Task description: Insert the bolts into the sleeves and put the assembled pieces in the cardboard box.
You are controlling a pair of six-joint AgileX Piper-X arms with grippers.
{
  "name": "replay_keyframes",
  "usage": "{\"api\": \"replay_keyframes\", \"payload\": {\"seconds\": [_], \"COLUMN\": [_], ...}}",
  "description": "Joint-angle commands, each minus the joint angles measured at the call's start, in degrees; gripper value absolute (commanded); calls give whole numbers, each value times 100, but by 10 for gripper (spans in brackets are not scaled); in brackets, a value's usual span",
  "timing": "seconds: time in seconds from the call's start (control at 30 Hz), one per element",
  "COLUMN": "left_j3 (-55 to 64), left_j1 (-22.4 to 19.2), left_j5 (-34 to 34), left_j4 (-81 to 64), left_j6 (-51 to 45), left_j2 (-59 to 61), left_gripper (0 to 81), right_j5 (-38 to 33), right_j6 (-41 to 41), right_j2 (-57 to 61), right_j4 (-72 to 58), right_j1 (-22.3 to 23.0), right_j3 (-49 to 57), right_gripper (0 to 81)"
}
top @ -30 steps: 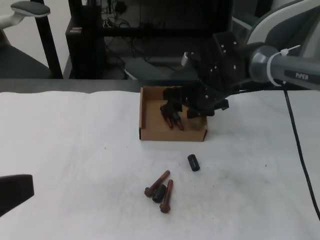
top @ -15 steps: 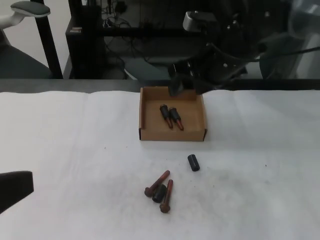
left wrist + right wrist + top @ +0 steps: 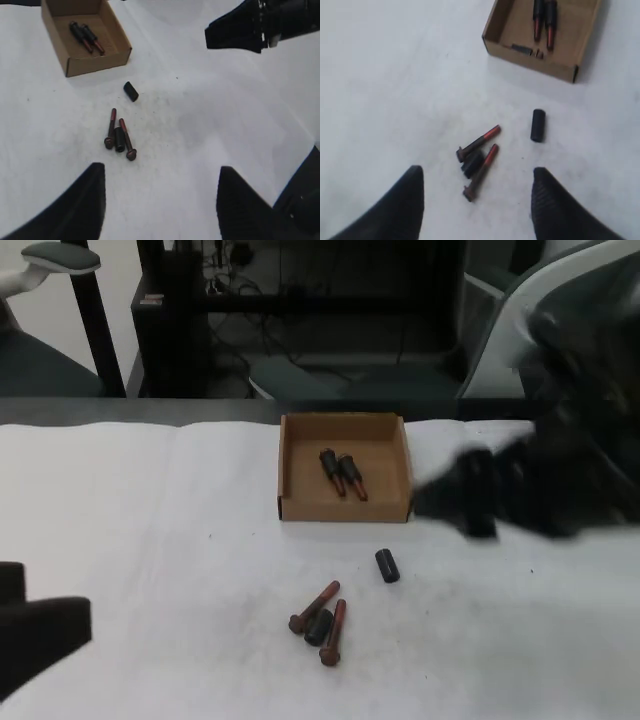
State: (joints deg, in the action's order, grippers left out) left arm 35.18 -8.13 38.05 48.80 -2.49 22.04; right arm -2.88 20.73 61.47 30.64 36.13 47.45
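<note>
The cardboard box point(image 3: 296, 502) sits at mid-bench with two assembled bolt-and-sleeve pieces point(image 3: 341, 473) lying inside. In front of it lies a loose black sleeve point(image 3: 387, 565). Nearer still, two reddish bolts point(image 3: 333, 630) lie with another black sleeve point(image 3: 319, 626) between them. My right gripper point(image 3: 477, 210) hovers open and empty to the right of the box, looking at the bolts point(image 3: 479, 142) and loose sleeve point(image 3: 537, 125). The right arm point(image 3: 540, 490) is a dark blur right of the box. My left gripper point(image 3: 160, 210) is open and empty, high over the bench's near left, looking at the bolts point(image 3: 126, 140) and box point(image 3: 97, 60).
White cloth covers the bench point(image 3: 150, 540). Behind its far edge stand dark racks and chair parts point(image 3: 180, 310). Open cloth lies left of the box and around the loose parts. In the left wrist view the right arm's gripper point(image 3: 240, 27) hangs beyond the parts.
The right gripper let go of a piece in the box, rose above it, then swung to the right and nearer. The left gripper edged slightly further into the high view.
</note>
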Motion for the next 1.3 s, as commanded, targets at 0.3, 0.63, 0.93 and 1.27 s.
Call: {"api": "replay_keyframes", "payload": {"seconds": [0.3,0.63,0.93,1.27], "left_j3": [-194,-699,-624,486], "left_j1": [-1600,-3366,-3931,-3824], "left_j5": [-1217,-3069,-3283,-3426], "left_j4": [-602,-2033,-2698,-3108], "left_j6": [-646,-1258,-1435,-615], "left_j2": [-36,88,1813,4390], "left_gripper": [640,640,640,371], "right_j5": [1438,1459,1358,890], "right_j6": [1288,1285,1191,1192], "right_j2": [-2863,-3120,-2991,-2853], "right_j4": [-352,-371,-527,-721], "right_j1": [1424,1575,1575,1575], "right_j3": [-2017,-2128,-2128,-2128], "right_gripper": [624,624,624,624]}}
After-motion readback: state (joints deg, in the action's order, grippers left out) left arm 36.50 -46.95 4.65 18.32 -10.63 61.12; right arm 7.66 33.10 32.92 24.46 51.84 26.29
